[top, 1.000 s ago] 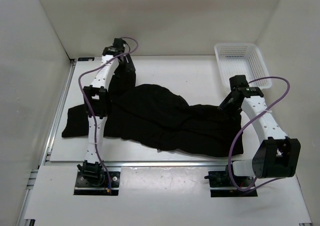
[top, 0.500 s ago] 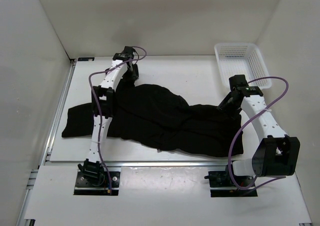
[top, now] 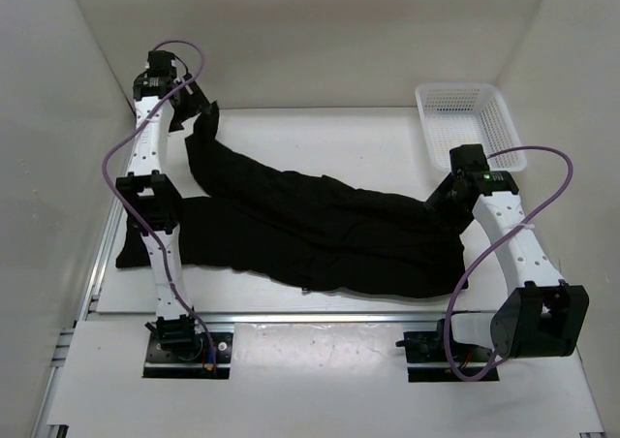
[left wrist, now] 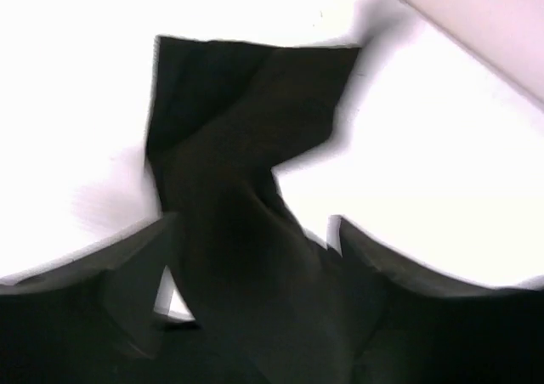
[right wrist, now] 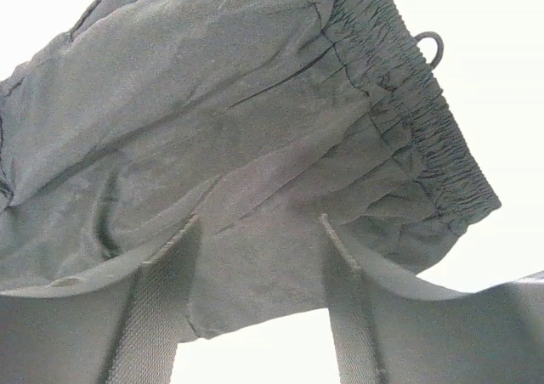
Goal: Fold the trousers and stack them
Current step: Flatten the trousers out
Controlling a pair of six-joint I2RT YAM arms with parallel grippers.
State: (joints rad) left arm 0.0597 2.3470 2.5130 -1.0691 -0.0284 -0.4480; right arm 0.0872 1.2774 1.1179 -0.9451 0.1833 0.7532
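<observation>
Basket: white mesh basket (top: 481, 133), far right corner of the table (top: 358, 147), just beyond the cloth.
Trousers: black trousers (top: 320, 234) sprawled across the table, waistband at right.
Left gripper (top: 201, 109): raised far left, jaws spread around a leg end.
Right gripper (top: 444, 201): raised over the waistband, jaws spread.

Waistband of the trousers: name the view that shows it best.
Right wrist: the gathered waistband runs clear and close. Top external shows the whole trousers, waistband detail lost in black. Left wrist shows only a blurred leg end.
</observation>
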